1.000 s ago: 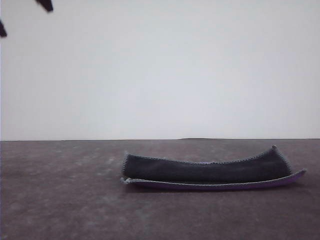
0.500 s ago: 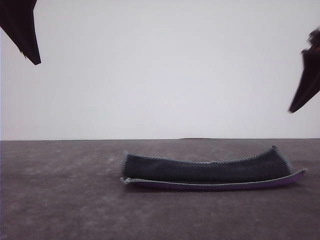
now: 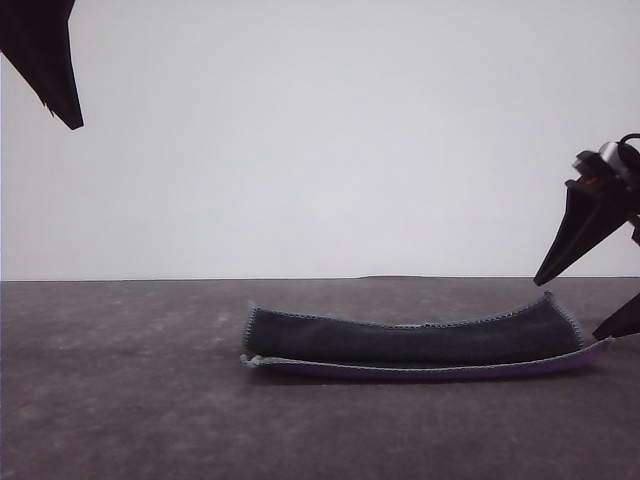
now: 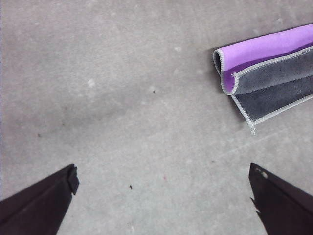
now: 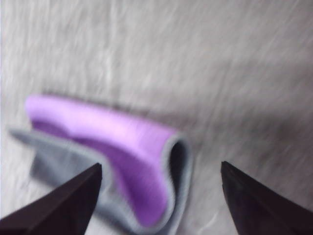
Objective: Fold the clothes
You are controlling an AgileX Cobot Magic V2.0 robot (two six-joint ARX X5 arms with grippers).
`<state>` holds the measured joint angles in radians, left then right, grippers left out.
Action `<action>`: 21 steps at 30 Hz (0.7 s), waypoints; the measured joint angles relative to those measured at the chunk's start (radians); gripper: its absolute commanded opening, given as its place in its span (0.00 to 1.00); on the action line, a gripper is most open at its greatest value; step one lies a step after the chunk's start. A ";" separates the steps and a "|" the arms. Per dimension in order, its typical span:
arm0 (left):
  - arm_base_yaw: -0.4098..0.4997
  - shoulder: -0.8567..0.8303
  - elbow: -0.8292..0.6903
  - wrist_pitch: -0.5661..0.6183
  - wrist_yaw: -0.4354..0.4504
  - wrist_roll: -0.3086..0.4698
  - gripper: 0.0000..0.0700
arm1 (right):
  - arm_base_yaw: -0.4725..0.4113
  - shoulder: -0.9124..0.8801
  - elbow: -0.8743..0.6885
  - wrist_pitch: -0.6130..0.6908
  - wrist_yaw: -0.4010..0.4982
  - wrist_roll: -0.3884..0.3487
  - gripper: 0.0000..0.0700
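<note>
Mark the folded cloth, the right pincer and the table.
cloth (image 3: 410,338): front view, dark grey upper layer.
right pincer (image 3: 590,300): front view, gap midway between its fingertips.
table (image 3: 120,400): front view, bare surface.

Bare tabletop (image 3: 120,400) lies open left of and in front of the folded cloth (image 3: 410,340). The right tool (image 3: 590,300), fingers spread, crowds the cloth's right end; the left tool (image 4: 164,196) hangs high.

I see my left tool (image 4: 164,196) spread wide above the grey bench (image 4: 122,98), the folded cloth (image 4: 269,73) lying apart from it.
</note>
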<state>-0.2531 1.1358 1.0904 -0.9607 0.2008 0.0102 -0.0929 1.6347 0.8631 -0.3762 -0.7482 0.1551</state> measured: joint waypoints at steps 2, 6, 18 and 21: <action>0.000 0.000 0.000 0.000 0.000 0.000 1.00 | 0.000 0.005 0.000 0.003 0.026 0.015 0.64; 0.000 0.000 0.000 0.000 0.000 0.000 1.00 | 0.002 0.019 0.001 0.003 0.033 0.029 0.64; 0.000 0.000 0.000 0.000 0.003 0.000 1.00 | 0.078 0.050 0.021 -0.011 0.005 0.032 0.59; 0.000 0.000 0.000 0.000 0.004 0.000 1.00 | 0.088 0.052 0.021 -0.032 0.000 0.032 0.59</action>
<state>-0.2531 1.1358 1.0904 -0.9611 0.2050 0.0101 -0.0047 1.6869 0.8837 -0.4082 -0.7482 0.1866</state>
